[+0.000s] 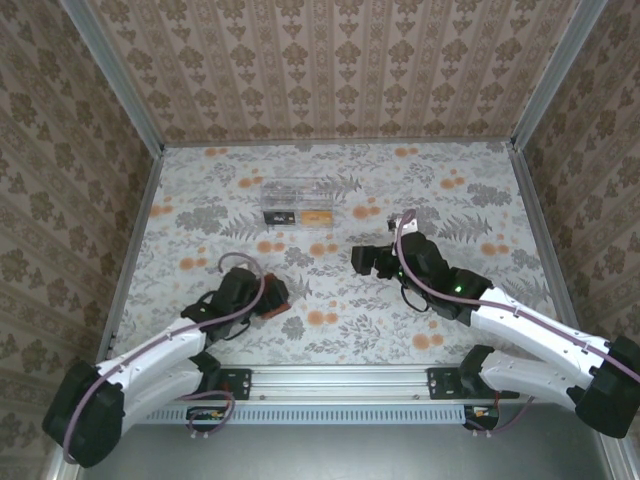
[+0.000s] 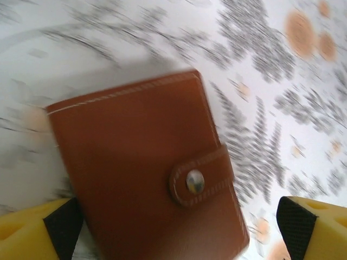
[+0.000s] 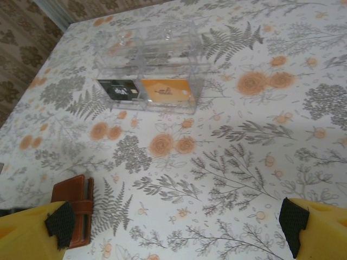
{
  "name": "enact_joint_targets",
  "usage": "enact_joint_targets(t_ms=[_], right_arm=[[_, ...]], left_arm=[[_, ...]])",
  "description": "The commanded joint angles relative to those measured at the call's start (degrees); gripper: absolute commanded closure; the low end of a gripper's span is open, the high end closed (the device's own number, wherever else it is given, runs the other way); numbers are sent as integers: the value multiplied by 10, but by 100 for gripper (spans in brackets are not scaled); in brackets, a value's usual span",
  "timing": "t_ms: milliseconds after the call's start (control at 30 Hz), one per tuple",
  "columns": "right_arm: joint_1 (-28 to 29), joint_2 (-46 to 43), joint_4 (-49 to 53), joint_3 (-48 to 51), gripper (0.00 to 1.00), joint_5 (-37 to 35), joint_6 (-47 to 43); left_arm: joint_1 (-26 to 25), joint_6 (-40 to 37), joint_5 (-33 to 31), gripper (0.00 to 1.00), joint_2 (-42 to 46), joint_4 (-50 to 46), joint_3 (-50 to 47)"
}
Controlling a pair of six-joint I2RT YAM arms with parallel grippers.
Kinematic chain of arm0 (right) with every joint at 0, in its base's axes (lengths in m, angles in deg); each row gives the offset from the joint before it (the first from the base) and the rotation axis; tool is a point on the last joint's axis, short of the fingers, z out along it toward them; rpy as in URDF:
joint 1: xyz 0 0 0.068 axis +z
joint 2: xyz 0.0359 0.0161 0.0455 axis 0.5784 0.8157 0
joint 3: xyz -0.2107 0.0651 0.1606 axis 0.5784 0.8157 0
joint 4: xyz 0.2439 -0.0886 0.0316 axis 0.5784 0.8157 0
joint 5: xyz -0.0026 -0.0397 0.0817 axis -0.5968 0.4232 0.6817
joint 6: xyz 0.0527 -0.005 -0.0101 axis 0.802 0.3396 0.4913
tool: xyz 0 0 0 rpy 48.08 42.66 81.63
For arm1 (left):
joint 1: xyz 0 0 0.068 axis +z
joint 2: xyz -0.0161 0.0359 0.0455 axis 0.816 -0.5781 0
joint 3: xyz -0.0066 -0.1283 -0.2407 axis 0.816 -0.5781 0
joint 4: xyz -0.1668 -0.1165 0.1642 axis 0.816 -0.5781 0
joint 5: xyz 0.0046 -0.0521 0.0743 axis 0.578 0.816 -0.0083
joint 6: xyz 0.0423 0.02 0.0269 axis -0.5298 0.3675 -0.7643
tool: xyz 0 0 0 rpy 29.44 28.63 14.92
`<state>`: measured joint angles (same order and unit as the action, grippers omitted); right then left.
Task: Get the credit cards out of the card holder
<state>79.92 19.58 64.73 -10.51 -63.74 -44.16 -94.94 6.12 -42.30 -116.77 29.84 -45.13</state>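
The card holder (image 2: 135,162) is a rust-brown leather wallet lying flat on the floral tablecloth, held shut by its strap and metal snap. The credit cards are hidden inside it. My left gripper (image 2: 179,233) hovers low over it, open, with one yellow finger (image 2: 27,233) by its left edge and the other finger (image 2: 320,227) clear of its right edge. From above, the holder (image 1: 279,295) peeks out under the left gripper (image 1: 266,297). My right gripper (image 1: 362,260) is open over bare cloth at mid-table. Its wrist view shows the holder (image 3: 76,208) at lower left.
A clear plastic box (image 1: 297,200) stands at the back centre of the table. The right wrist view shows a black card (image 3: 118,89) and an orange card (image 3: 165,91) inside it. Patterned walls enclose the table on three sides.
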Motion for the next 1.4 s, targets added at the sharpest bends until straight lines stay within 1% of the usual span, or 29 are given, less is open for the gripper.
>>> enact_joint_targets(t_ms=[0,67,133,200,300,367,433,500,567,700,800,933,1033,1100,1167,1267,1367], right_arm=[[8,2,34,-2,0,-45,4],[9,0,41,1,0,-47,6],[11,0,47,4,0,-45,8],[16,0,57,2,0,-42,11],[31,-3,70,0,0,-45,14],[42,-7,74,1,0,-49,15],[49,-11,76,3,0,-55,18],[53,-10,78,4,0,-57,18],[54,-8,83,3,0,-64,18],[53,-1,100,-3,0,-78,18],[55,12,112,-11,0,-72,18],[68,39,130,-31,0,-77,15],[87,70,128,-48,7,-80,10],[105,105,132,-71,12,-89,8],[124,147,144,-99,15,-104,3],[155,218,174,-160,18,-126,-5],[182,304,208,-229,27,-134,-22]], left_arm=[[-64,58,-60,2,-25,87,-1],[-93,59,-74,0,-66,115,19],[-107,50,-89,0,-112,119,49],[-108,47,-99,0,-162,110,77],[-97,54,-110,0,-207,111,92],[-82,54,-105,0,-224,119,94],[-70,42,-82,0,-244,149,97],[-69,38,-57,0,-270,163,118],[-77,52,-37,2,-294,165,141],[-123,86,-43,2,-320,188,158],[-137,100,-50,0,-322,181,162],[-130,96,-79,0,-285,114,164],[-109,95,-103,0,-226,35,162],[-86,95,-121,0,-176,-26,155],[-62,95,-137,0,-118,-78,142],[-41,105,-191,0,-16,-152,112],[-11,99,-194,0,93,-200,80]])
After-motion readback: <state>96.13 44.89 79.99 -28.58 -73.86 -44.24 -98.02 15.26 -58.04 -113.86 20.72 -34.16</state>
